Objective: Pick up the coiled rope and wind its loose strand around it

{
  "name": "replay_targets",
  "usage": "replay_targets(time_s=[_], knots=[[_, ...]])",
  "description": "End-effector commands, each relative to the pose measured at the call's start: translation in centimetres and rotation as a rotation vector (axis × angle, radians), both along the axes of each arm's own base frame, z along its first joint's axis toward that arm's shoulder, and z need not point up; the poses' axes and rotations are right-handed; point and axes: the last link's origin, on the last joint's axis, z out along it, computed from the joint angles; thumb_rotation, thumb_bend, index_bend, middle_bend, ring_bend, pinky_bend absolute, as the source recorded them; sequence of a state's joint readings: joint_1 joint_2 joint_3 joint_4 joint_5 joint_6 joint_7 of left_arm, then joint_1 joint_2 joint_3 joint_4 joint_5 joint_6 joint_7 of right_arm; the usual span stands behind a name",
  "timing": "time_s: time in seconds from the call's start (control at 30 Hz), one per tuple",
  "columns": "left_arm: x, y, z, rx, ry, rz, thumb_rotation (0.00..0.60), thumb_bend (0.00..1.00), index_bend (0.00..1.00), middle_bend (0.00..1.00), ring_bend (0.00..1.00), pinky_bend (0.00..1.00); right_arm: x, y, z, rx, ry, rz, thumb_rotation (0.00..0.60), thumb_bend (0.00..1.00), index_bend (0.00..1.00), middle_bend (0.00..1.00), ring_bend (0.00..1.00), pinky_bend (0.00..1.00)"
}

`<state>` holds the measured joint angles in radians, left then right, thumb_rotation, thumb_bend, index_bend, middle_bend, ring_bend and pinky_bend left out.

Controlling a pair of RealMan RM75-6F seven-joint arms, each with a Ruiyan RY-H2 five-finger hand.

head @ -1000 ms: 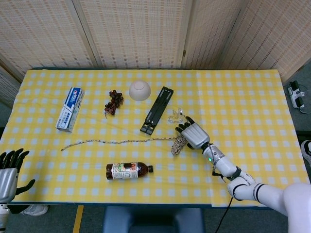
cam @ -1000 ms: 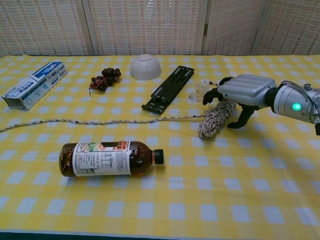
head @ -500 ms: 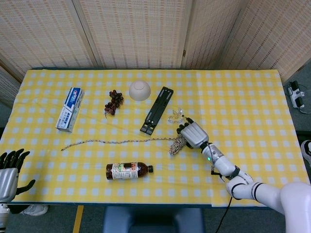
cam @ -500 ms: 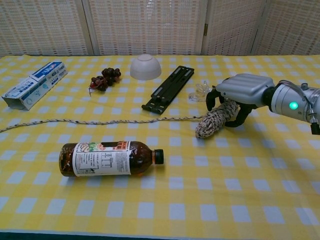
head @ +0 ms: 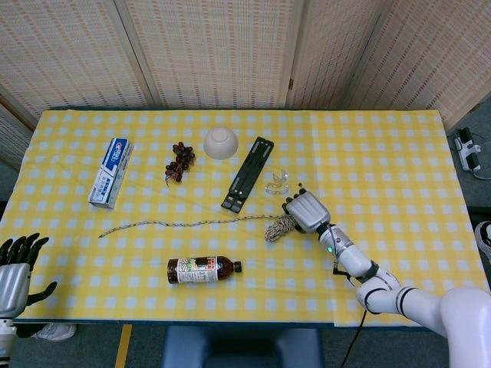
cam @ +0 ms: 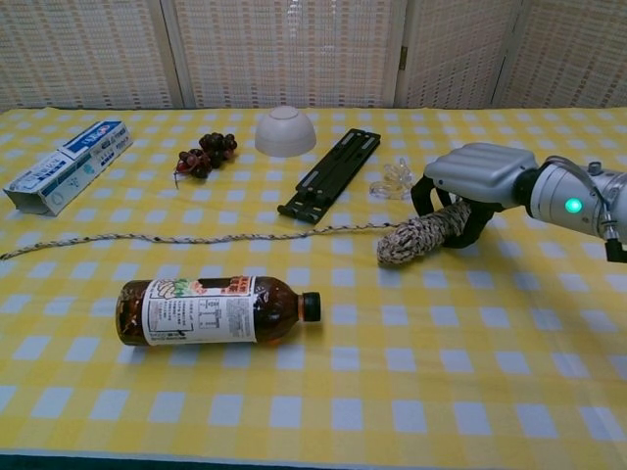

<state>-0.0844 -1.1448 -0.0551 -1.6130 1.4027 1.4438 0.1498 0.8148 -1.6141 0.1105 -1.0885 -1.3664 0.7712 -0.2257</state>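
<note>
The coiled rope point(cam: 411, 240) point(head: 278, 227) is a speckled beige bundle lying right of the table's middle. My right hand point(cam: 472, 186) point(head: 306, 211) grips the bundle's right end, its fingers curled around it. The loose strand point(cam: 176, 236) point(head: 184, 224) runs leftward from the bundle in a long thin line across the yellow checked cloth. My left hand point(head: 15, 264) hangs off the table's front left corner with its fingers apart and nothing in it; the chest view does not show it.
A brown bottle point(cam: 211, 309) lies just in front of the strand. Behind it are a black folding stand point(cam: 329, 175), a clear plastic piece point(cam: 392, 178), a white bowl point(cam: 285, 131), dark grapes point(cam: 204, 153) and a toothpaste box point(cam: 67, 165).
My right hand's fingers have curled tighter around the coil. The bundle has tilted flatter and shifted a little left; the strand moved slightly with it.
</note>
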Motion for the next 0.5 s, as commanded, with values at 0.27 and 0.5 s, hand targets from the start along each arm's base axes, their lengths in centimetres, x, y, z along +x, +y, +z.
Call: replay_targets(time_s=[0.27, 0.5], knots=[[3.5, 4.2, -0.2, -0.020, 0.008, -0.185, 0.600, 0.23, 0.25, 0.15, 0.14, 0.03, 0.4, 0.6, 1.1, -0.004, -0.026, 0.026, 0.600, 0.57, 0.70, 0.56, 0.57, 0.46], [6.5, 8.1, -1.6, -0.091, 0.007, -0.310, 0.600, 0.25, 0.33, 0.25, 0.22, 0.16, 1.3, 1.1, 2.7, -0.019, -0.057, 0.047, 0.600, 0.61, 0.75, 0.59, 0.63, 0.50]])
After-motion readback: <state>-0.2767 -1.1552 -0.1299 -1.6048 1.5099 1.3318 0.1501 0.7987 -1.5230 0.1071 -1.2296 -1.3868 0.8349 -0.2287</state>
